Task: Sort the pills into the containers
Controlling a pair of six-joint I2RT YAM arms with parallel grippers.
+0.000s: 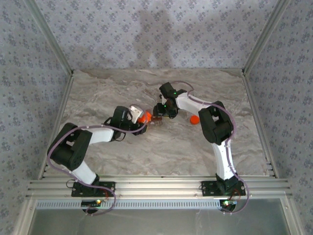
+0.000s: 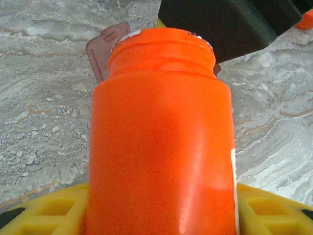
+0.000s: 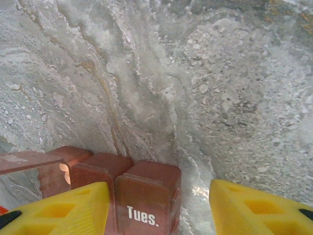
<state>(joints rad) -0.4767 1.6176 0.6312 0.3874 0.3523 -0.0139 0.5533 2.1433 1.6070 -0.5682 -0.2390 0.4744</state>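
Right jaws stand apart with the containers (image 3: 148,196) between them.

A bright orange bottle (image 2: 161,147) showed a bare threaded neck above the grey-veined marble table (image 1: 122,93). 1 round orange cap (image 1: 194,119) lay apart on the marble. Patterned walls (image 1: 146,34) and aluminium rails (image 1: 156,186) bordered the table.

White "Tues.", front face of one compartment, the containers (image 3: 142,191)
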